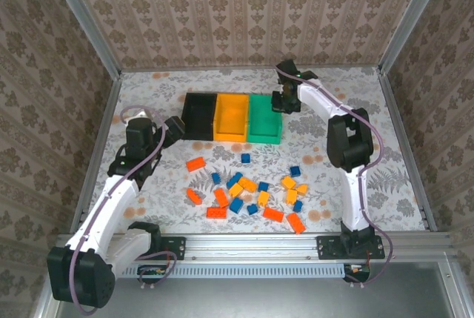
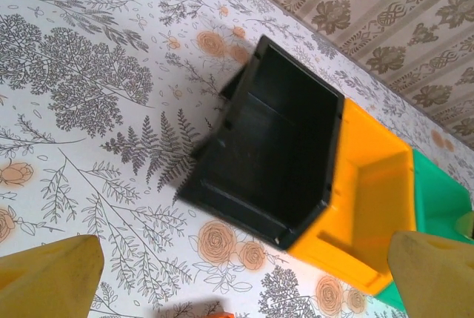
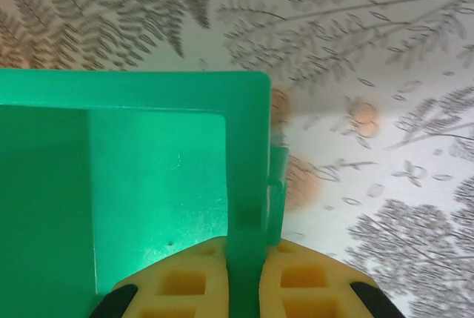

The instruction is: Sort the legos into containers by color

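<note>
Right wrist cam: my right gripper (image 3: 246,285) is clamped on the wall of the green open-top plastic bin (image 3: 248,155), probably to steady or shift the row, left gripper (image 2: 237,281) gapes empty by the black plastic bin (image 2: 281,147), small studded plastic bricks (image 1: 248,192) lie loose nearer my bases.

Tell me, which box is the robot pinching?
The green bin, rightmost in the row: the right gripper clamps its wall. The black bin and orange bin are untouched.

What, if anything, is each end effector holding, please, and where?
The right end effector grips the green bin by its side wall; the left end effector holds nothing.
</note>
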